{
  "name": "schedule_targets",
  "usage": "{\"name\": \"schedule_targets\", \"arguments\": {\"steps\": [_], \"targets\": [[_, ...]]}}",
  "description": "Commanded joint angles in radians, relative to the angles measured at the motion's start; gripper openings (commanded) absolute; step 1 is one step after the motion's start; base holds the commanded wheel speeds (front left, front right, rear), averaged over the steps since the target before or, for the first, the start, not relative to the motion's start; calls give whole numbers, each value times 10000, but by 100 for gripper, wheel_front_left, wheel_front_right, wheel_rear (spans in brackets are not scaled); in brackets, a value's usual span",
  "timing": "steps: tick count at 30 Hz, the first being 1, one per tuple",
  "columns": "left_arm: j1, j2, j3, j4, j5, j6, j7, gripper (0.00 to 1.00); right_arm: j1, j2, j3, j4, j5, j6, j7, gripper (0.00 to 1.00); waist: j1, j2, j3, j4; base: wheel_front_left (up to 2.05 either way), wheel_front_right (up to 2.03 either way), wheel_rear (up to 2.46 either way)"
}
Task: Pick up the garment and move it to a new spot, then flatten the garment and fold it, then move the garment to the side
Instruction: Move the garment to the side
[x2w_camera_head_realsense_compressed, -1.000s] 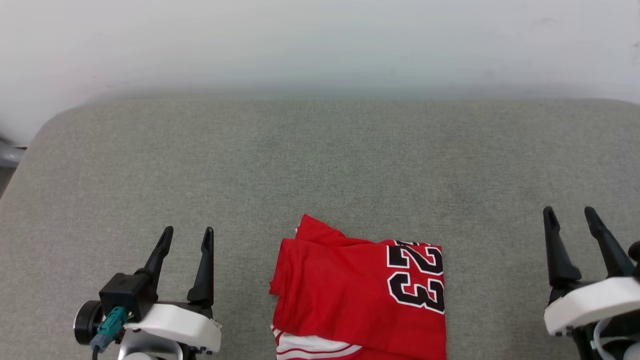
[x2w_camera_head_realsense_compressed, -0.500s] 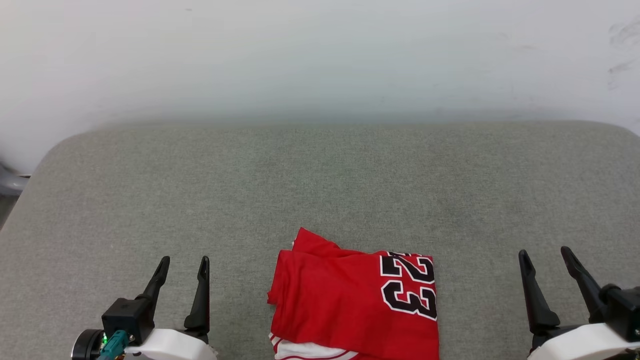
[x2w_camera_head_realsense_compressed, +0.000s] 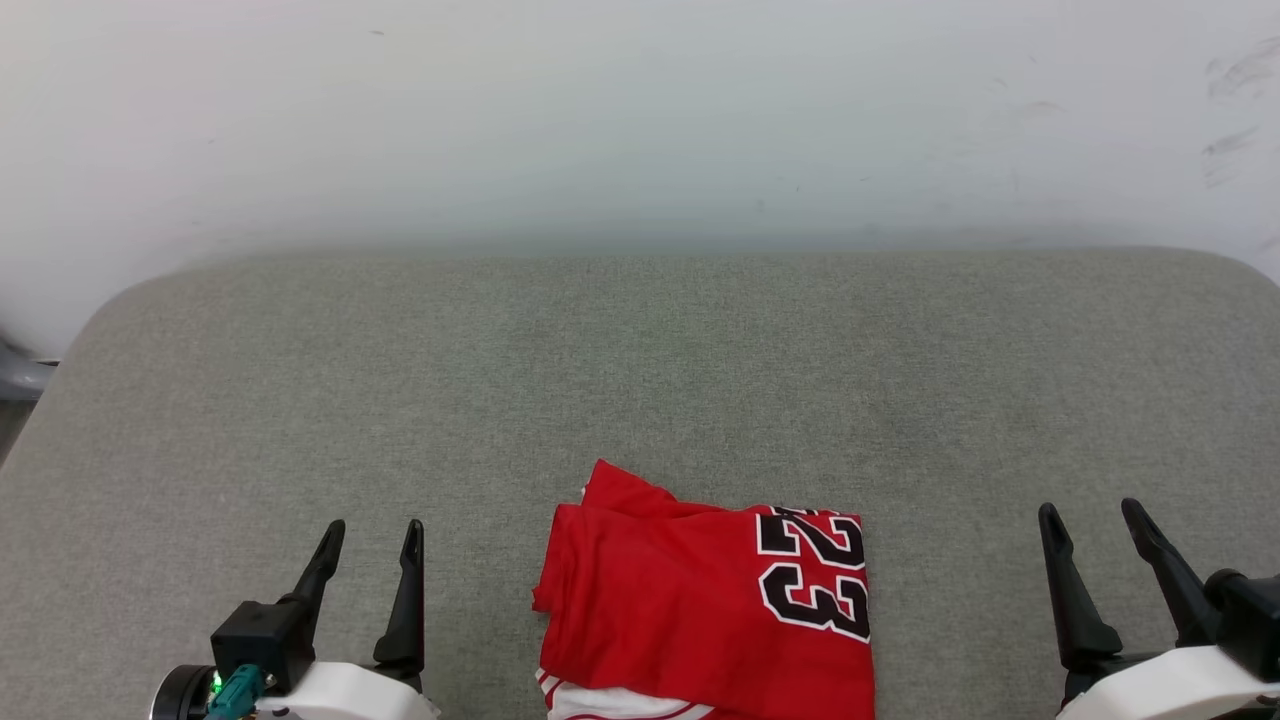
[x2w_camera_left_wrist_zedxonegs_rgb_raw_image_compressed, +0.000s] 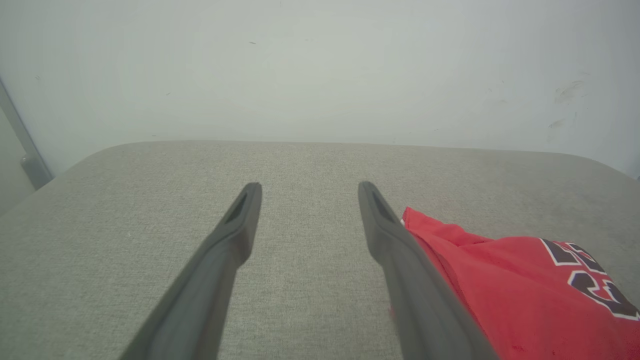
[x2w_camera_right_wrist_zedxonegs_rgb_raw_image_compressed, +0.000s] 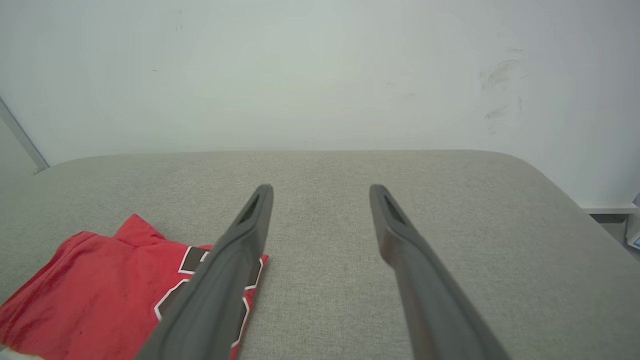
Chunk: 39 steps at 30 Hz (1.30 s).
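Head view: the garment (x2w_camera_head_realsense_compressed: 700, 610) lies folded into a compact red block at the lower centre of the frame, on the grey fabric-covered counter (x2w_camera_head_realsense_compressed: 640, 380). Its black, white-outlined number (x2w_camera_head_realsense_compressed: 815, 585) sits at the block's right side, turned sideways. A strip of white fabric with red stripes (x2w_camera_head_realsense_compressed: 610, 703) pokes out at the bottom edge of the frame, and a red corner sticks up at the block's upper left.

The left hand (x2w_camera_head_realsense_compressed: 375, 527) is at the lower left, well apart from the garment, with its two dark fingers spread and nothing between them. The right hand (x2w_camera_head_realsense_compressed: 1089, 508) is at the lower right, also clear of the cloth, fingers likewise spread and empty. A pale wall (x2w_camera_head_realsense_compressed: 640, 120) fills the top of the frame behind the counter.

Left wrist view: the spread fingers frame bare counter, and the garment (x2w_camera_left_wrist_zedxonegs_rgb_raw_image_compressed: 500, 290) lies at the lower right, partly hidden behind the right-side finger.

Right wrist view: the fingers again stand wide over bare counter, with the garment (x2w_camera_right_wrist_zedxonegs_rgb_raw_image_compressed: 100, 280) at the lower left, its number partly hidden by the left-side finger.
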Motion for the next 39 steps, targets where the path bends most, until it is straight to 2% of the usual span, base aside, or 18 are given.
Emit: {"name": "schedule_targets", "arguments": {"steps": [1,7,14,26,35,36,37,38,39], "targets": [[-74,-21,-16,26,-32,-7,-59,100,-133,41,-28,42,118,-8,36,100,1,0,6,3,0,0,0],[-319,-137,16,49,-38,-67,-66,100,-235,36,-507,679,880,-6,721,100,1,0,119,209,0,0,0],[-649,-305,264,-115,184,-196,-70,100,-519,-84,-838,1758,2209,-6,2270,100,1,0,676,689,0,0,0],[-1273,-920,687,-141,604,-749,-70,100,-1369,-505,777,3016,3856,-6,4217,100,1,0,1771,1526,0,0,0],[-1554,-1364,1103,2,945,-1182,-69,100,-1845,-359,1218,4271,4971,-14,5739,100,1,0,2332,1734,0,0,0],[-1562,-1413,1159,29,1001,-1242,-69,100,-1873,-366,1236,4345,5016,-14,5844,69,1,0,2342,1729,0,0,0],[-1562,-1459,1219,41,1031,-1282,-69,100,-1923,-440,1274,4364,4952,-16,5869,20,1,0,2341,1719,0,0,0],[-1565,-1493,1274,52,1075,-1321,-69,100,-1969,-436,1267,4384,4998,-16,5859,0,1,0,2332,1706,0,0,0],[-1552,-1520,1321,76,1110,-1354,-70,100,-2013,-415,1280,4373,5091,-14,5871,0,1,0,2302,1684,0,0,0]]}}
